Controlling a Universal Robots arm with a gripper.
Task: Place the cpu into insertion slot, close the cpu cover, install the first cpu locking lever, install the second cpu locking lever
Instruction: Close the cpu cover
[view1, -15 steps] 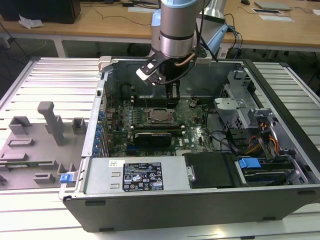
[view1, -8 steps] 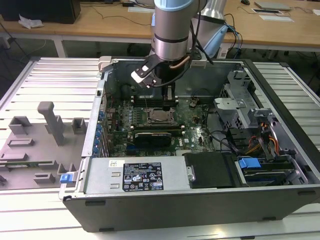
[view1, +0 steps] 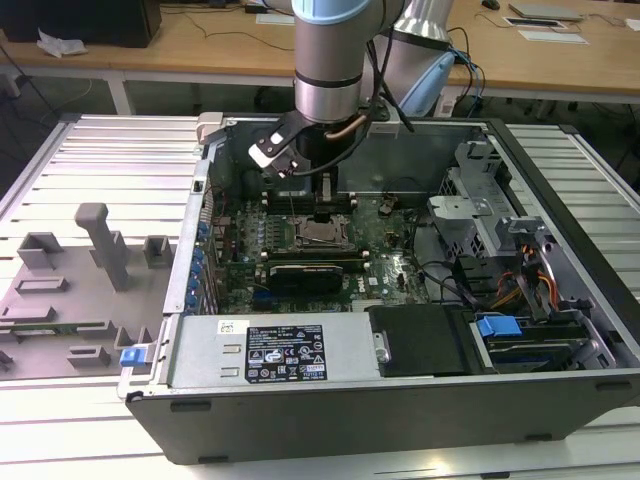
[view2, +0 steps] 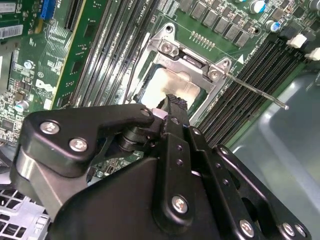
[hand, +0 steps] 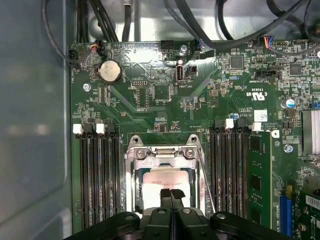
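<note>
Right, your gripper (hand: 171, 193) sits low over the slot (view1: 322, 236), its two fingers (hand: 165, 198) pressed together with only a seam between them and nothing pinched that I can see. A closed tip like that makes one narrow pusher, so I'd judge it's set for pressing or nudging, not for carrying. The cpu (hand: 159, 181) lies in the slot, its pale top showing through the window of the cover (hand: 135, 175). The cover looks folded down flat around the chip, with its hinge side away from the fingers. That flat lie says the chip is seated square, since a cocked chip would likely hold the frame up. In the second wrist view the tips come right to the edge of the pale metal; whether they touch it, I can't tell. Now look at the lever (view2: 256, 91): a thin rod angling out over the memory slots (view2: 260, 65), its free end well clear of the cover. I'd read it as not latched yet, so nothing is clamping the cover. In the exterior view your arm drops straight down into the open case (view1: 300, 430), onto the middle of the board (view1: 385, 250). That steep line keeps the wrist clear of the case walls.
</note>
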